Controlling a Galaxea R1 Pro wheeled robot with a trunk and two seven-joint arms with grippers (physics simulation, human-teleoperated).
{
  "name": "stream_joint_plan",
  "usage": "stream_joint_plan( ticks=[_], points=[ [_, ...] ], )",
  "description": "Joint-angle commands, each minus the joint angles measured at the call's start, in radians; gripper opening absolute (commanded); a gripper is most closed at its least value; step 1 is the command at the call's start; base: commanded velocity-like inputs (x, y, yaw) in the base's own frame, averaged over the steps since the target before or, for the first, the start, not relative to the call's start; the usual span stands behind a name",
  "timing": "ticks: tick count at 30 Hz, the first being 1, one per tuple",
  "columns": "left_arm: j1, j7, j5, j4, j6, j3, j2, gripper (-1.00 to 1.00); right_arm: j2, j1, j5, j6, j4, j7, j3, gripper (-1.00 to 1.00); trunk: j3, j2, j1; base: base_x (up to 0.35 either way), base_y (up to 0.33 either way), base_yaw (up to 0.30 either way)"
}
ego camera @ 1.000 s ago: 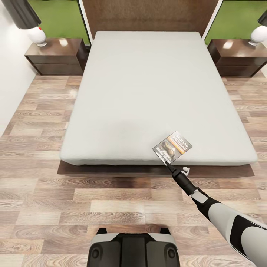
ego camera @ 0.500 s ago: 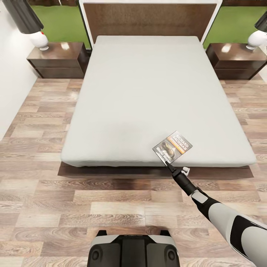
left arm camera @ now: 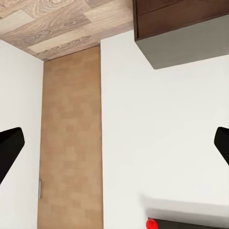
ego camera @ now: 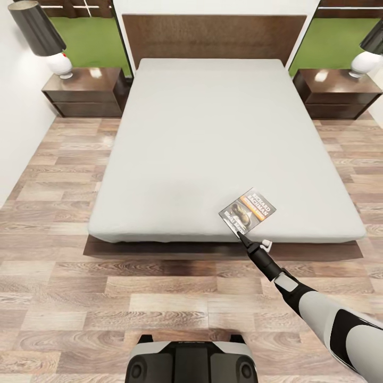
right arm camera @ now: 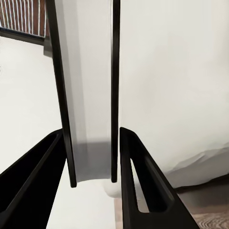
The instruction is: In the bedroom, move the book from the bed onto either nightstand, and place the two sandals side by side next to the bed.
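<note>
**Book pinched at the bed's near edge**

Wood-plank floor (ego camera: 69,298) is stretching around the bed (ego camera: 213,138), with a nightstand (ego camera: 85,90) far left and another nightstand (ego camera: 332,90) far right, each carrying a lamp (ego camera: 45,42). Over the bed's near edge, right of centre, the right gripper (ego camera: 240,233) is clamping the book (ego camera: 248,209) by its near edge, cover facing up; the right wrist view is showing its fingers (right arm camera: 138,191) closing on the thin book edge-on. Left gripper (left arm camera: 114,145) is hanging with fingertips spread wide, holding nothing, facing a white wall.
</note>
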Motion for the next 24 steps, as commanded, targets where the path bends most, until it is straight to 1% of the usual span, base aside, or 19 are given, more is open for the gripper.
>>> stream_joint_plan(
  ticks=[1,7,9,11,12,14,16,18,21,24],
  points=[
    [0.001,0.003,0.010,-0.001,0.004,-0.008,0.000,1.00,-0.001,0.000,0.009,-0.002,0.001,0.000,-0.009,-1.00,0.001,-0.001,0.001,0.000,0.000,0.000],
    [0.000,0.002,0.013,0.000,0.006,-0.006,0.009,1.00,-0.003,0.001,0.009,-0.002,0.000,0.000,-0.008,-1.00,0.010,-0.001,0.001,0.000,0.000,0.000],
    [0.000,0.002,0.020,0.000,0.007,-0.006,0.014,1.00,-0.003,0.001,0.009,-0.002,0.000,0.000,-0.008,-1.00,0.014,-0.001,0.001,0.000,0.000,0.000],
    [0.000,0.001,0.041,0.000,0.008,-0.005,0.030,1.00,-0.003,0.002,0.009,-0.002,0.000,-0.001,-0.007,-1.00,0.017,-0.001,0.001,0.000,0.000,0.000],
    [0.000,0.001,0.058,0.000,0.008,-0.005,0.045,1.00,-0.003,0.002,0.009,-0.002,0.001,0.000,-0.007,-1.00,0.018,-0.001,0.001,0.000,0.000,0.000],
    [-0.002,0.002,0.104,-0.001,0.007,-0.005,0.082,1.00,-0.003,0.002,0.008,-0.002,0.001,0.000,-0.007,-1.00,0.022,-0.001,0.001,0.000,0.000,0.000],
    [-0.003,0.003,0.162,-0.001,0.006,-0.005,0.121,1.00,-0.003,0.002,0.009,-0.002,0.001,0.000,-0.007,-1.00,0.025,-0.001,0.001,0.000,0.000,0.000],
    [-0.006,0.003,0.231,-0.002,0.005,-0.005,0.162,1.00,-0.003,0.002,0.009,-0.002,0.001,0.000,-0.007,-1.00,0.028,-0.001,0.001,0.000,0.000,0.000],
    [-0.011,0.003,0.341,-0.003,0.003,-0.005,0.232,1.00,-0.003,0.002,0.009,-0.002,0.001,0.000,-0.006,-1.00,0.033,-0.001,0.001,0.000,0.000,0.000],
    [-0.019,0.003,0.436,-0.007,-0.004,-0.005,0.299,1.00,-0.004,0.002,0.008,-0.002,0.001,0.000,-0.006,-1.00,0.038,-0.001,0.001,0.000,0.000,0.000]
  ],
)
